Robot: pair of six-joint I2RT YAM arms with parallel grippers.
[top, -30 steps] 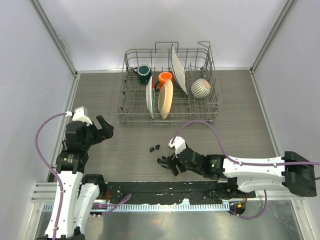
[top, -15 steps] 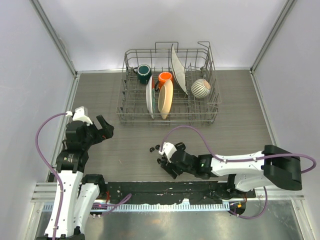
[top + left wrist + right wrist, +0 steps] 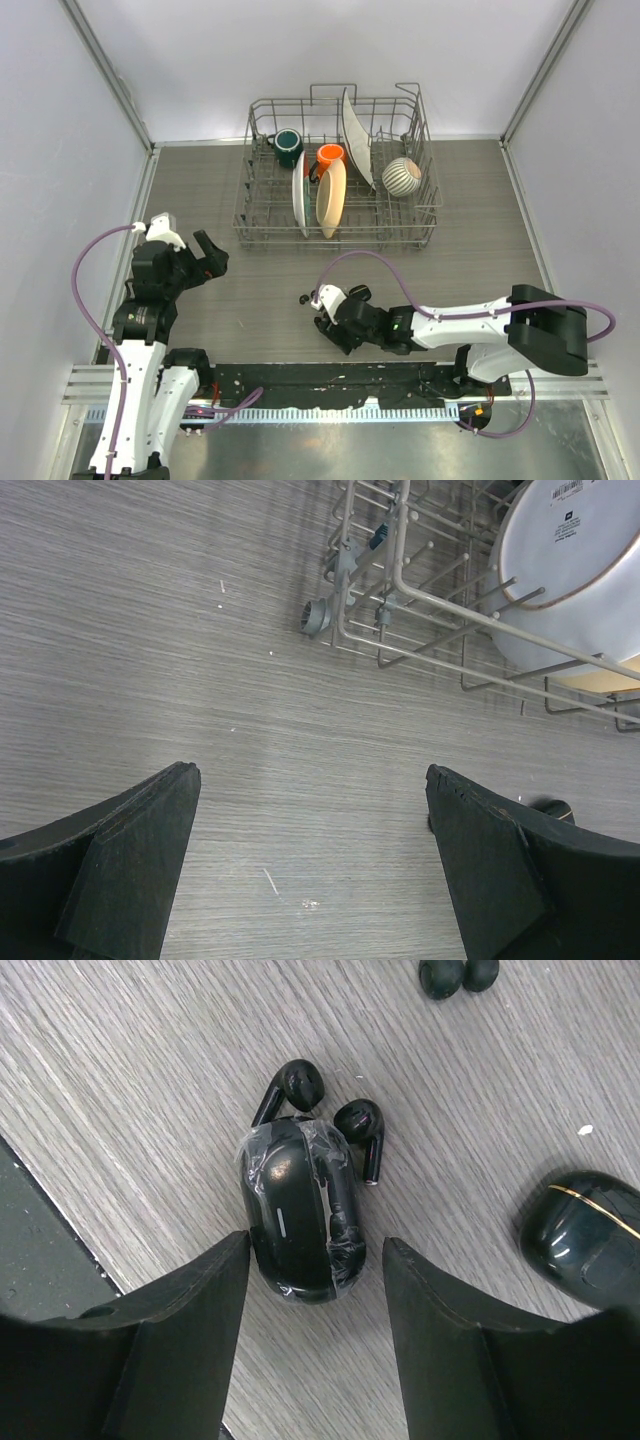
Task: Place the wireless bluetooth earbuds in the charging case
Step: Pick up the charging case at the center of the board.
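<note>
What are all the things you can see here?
charging case: one, black, plastic-wrapped, between right tool's fingers
earbuds: four, black, two beside that case, two farther off
second case: one, glossy dark, right wrist view's edge
dish rack: one, grey wire, table's back
mugs: two, green and orange, in rack
plates: three, two white, one cream, in rack
striped bowl: one, white-grey, in rack
table: one, grey wood
left tool: one, black, open, empty
right tool: one, black, open

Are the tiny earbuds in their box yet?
Not yet. Nothing is done: two earbuds lie on the table beside the charging case, which looks shut. The right claw is open around the case, gripping nothing. The left claw hangs open. Opening and filling remain.
</note>
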